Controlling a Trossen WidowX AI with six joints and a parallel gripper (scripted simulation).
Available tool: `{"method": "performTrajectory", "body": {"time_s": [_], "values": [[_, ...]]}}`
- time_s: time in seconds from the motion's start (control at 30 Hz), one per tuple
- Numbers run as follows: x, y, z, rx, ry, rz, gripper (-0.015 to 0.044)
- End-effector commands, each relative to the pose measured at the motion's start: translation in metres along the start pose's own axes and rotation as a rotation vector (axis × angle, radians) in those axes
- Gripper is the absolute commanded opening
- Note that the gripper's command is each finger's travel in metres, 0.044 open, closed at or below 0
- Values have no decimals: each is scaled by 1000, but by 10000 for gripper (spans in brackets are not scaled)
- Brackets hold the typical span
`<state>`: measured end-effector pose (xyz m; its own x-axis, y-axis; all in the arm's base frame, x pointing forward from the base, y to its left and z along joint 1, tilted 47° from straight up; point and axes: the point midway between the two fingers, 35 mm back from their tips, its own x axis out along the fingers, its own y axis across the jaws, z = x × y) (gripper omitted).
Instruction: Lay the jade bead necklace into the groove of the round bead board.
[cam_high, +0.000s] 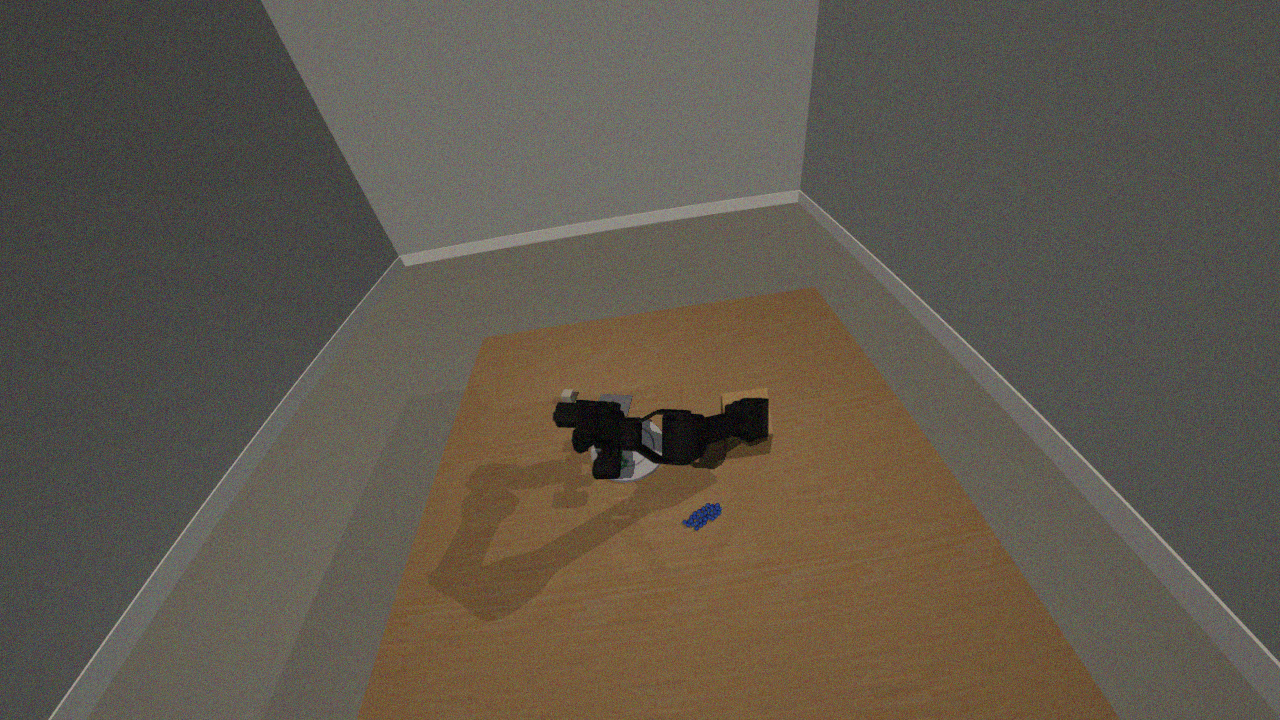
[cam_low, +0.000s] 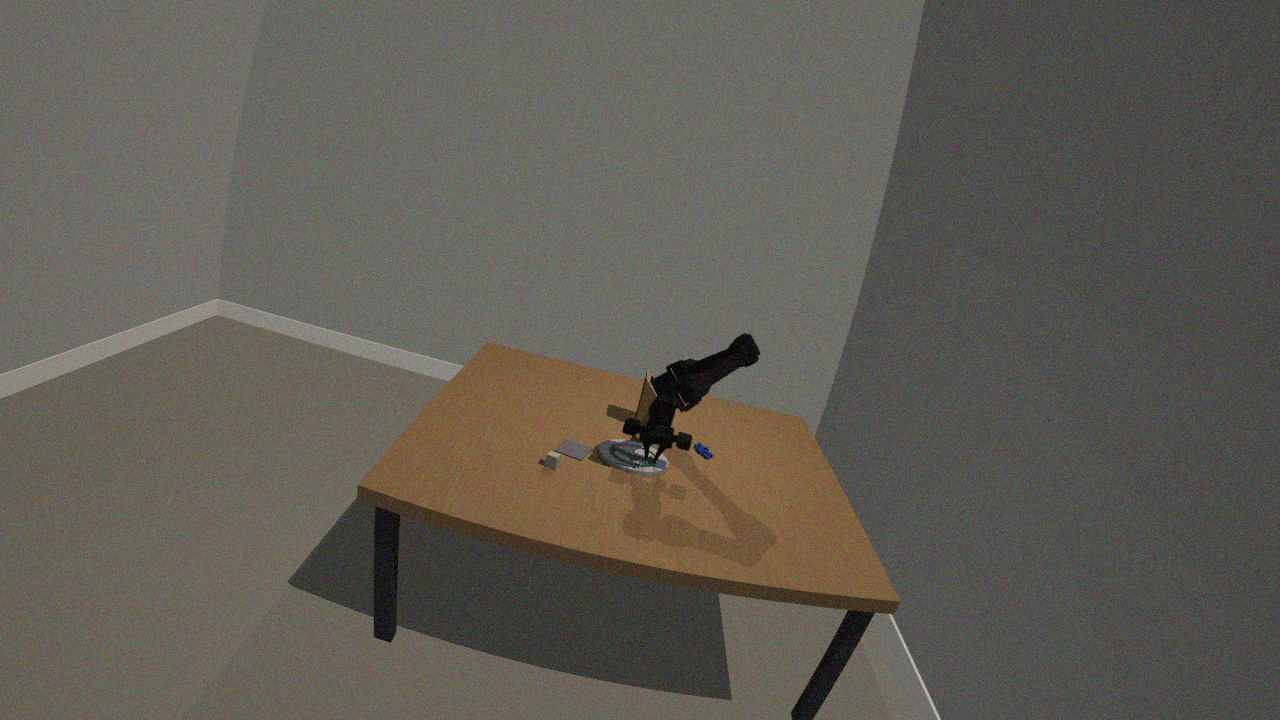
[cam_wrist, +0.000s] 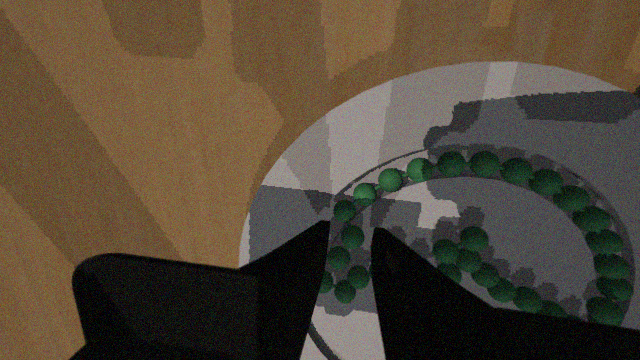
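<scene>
Wrist cam: jade necklace (cam_wrist: 485, 163) beads btwn narrow-gapped fingers, part in groove, blue beads (cam_high: 703, 515) (cam_low: 703, 451) only in top/ext.

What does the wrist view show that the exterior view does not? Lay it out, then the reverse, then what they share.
Wrist only: a bare, dark curved stretch of groove, lower left.

Exterior only: blue bead cluster, small pale block, flat grey square, upright tan panel, dark table legs.

Both: green bead necklace, round pale-grey board, black gripper, brown wooden tabletop.
</scene>
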<state>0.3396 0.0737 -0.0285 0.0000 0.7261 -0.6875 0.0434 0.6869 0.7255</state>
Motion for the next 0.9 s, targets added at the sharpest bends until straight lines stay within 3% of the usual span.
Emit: {"method": "performTrajectory", "body": {"time_s": [0.0, 0.33, 0.87], "values": [[0, 0, 0, -1, 1, 0, 65], [0, 0, 0, -1, 1, 0, 0], [0, 0, 0, -1, 1, 0, 0]]}}
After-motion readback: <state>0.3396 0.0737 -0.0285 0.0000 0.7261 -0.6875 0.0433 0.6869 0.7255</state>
